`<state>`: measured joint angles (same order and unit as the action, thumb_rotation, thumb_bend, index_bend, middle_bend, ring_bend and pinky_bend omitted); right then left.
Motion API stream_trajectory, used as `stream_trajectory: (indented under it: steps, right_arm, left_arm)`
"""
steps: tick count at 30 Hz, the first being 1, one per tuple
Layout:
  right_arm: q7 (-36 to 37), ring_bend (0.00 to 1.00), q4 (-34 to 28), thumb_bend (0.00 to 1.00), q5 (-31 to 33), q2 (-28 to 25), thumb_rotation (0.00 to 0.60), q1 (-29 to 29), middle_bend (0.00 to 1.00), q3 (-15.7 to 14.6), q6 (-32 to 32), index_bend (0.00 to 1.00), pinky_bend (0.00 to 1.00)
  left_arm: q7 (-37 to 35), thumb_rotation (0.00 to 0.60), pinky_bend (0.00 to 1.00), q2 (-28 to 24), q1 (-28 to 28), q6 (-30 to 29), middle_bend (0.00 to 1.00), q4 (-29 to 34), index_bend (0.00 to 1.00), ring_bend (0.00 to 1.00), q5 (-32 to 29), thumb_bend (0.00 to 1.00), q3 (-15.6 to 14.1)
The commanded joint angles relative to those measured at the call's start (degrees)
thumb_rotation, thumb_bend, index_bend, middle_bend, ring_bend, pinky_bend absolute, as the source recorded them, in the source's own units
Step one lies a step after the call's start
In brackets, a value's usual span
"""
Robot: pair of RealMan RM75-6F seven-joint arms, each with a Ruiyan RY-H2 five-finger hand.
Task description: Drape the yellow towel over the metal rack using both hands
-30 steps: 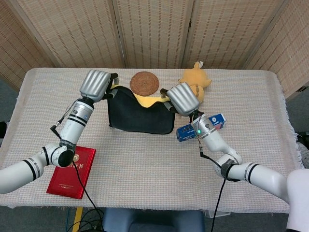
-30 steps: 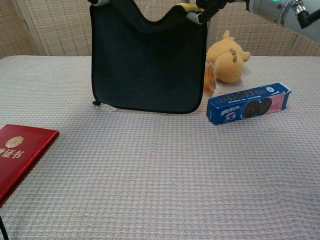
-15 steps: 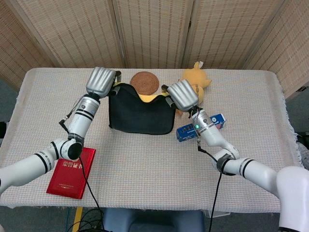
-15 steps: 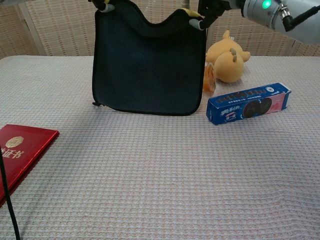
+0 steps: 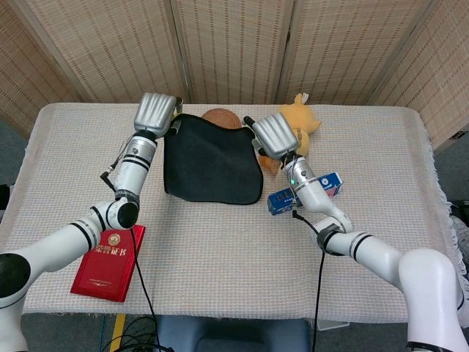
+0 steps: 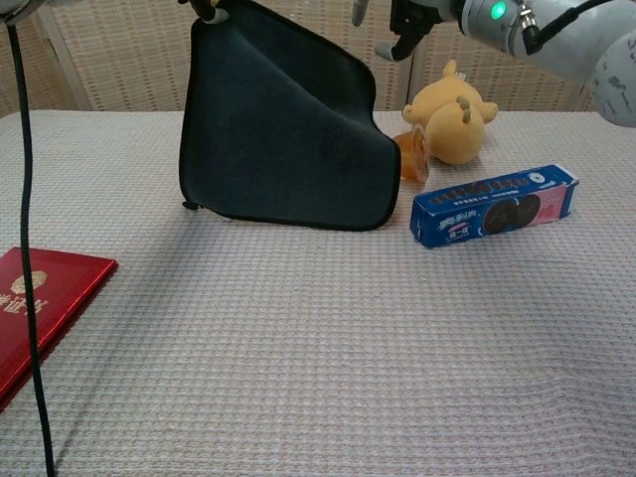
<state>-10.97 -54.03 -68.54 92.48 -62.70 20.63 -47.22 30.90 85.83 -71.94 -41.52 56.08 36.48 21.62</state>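
A table covered in a beige waffle-weave cloth (image 5: pixel 220 242) holds a red booklet with gold lettering (image 5: pixel 108 262) near its front left edge, a blue rectangular cookie box (image 6: pixel 494 205) below the right forearm, and a yellow plush toy (image 6: pixel 454 115) just behind the box.

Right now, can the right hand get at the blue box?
Probably yes. The right hand holds nothing and hangs behind the box, which lies uncovered on the table. The towel hangs to the box's left, and the toy sits behind it, so neither blocks a reach for the box.
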Motion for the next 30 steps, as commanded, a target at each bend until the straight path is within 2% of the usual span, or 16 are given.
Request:
stream_trajectory:
  steps: [1, 4, 6, 8, 11, 14, 21, 27, 30]
  right_arm:
    - [-0.1, 1.00, 0.1, 0.25, 0.8, 0.3, 0.600, -0.4, 1.00, 0.3, 0.4, 0.03, 1.00]
    - [-0.2, 1.00, -0.1, 0.21, 0.9, 0.3, 0.600, -0.4, 1.00, 0.2, 0.0, 0.00, 1.00]
    - [0.0, 1.00, -0.4, 0.21, 0.7, 0.1, 0.600, -0.1, 1.00, -0.1, -0.5, 0.00, 1.00]
    - [0.4, 1.00, -0.9, 0.21, 0.6, -0.4, 0.600, 0.3, 1.00, -0.3, -0.9, 0.00, 1.00]
    - [0.8, 1.00, -2.5, 0.21, 0.1, -1.7, 0.600, 1.4, 1.00, -0.9, -1.8, 0.00, 1.00]
    - [1.1, 1.00, -5.3, 0.21, -0.4, -3.8, 0.600, 3.0, 1.00, -1.5, -3.0, 0.00, 1.00]
    - [1.2, 1.00, -15.2, 0.21, -1.3, -11.3, 0.600, 8.3, 0.97, -3.7, -5.8, 0.01, 1.00]
    - [-0.9, 0.97, -26.2, 0.24, -2.8, -20.8, 0.600, 13.7, 0.90, -7.3, -7.4, 0.12, 1.00]
    - [-1.3, 0.91, -31.7, 0.26, -3.3, -25.7, 0.600, 16.8, 0.84, -9.1, -8.6, 0.16, 1.00]
  left_arm:
    - [4.3, 0.600, 0.97, 0.6, -1.2, 1.3, 0.64, -1.3, 0.18, 0.63, -5.9, 0.26, -0.8]
    - [7.3, 0.600, 0.93, 0.5, -1.5, 0.7, 0.46, -0.8, 0.04, 0.52, -10.0, 0.20, -1.7]
    - [9.1, 0.600, 0.88, 0.1, -1.4, 0.2, 0.33, 0.2, 0.00, 0.44, -13.0, 0.18, -2.2]
    - [10.0, 0.600, 0.73, -0.6, -1.2, -0.3, 0.18, 1.7, 0.00, 0.29, -15.4, 0.15, -2.3]
    - [10.5, 0.600, 0.48, -2.0, -0.7, -1.4, 0.03, 4.8, 0.00, 0.08, -18.3, 0.12, -2.3]
    - [8.9, 0.600, 0.39, -4.1, 0.7, -2.2, 0.00, 9.1, 0.00, 0.01, -18.7, 0.12, -2.0]
    - [0.7, 0.600, 0.37, -8.8, 7.3, -7.0, 0.00, 20.0, 0.00, 0.04, -11.1, 0.12, -2.7]
    - [-6.0, 0.600, 0.37, -12.9, 14.9, -12.4, 0.00, 27.7, 0.00, 0.05, -2.7, 0.12, -5.1]
    - [-10.0, 0.600, 0.37, -14.3, 19.3, -16.7, 0.00, 30.6, 0.00, 0.05, 2.4, 0.12, -6.4]
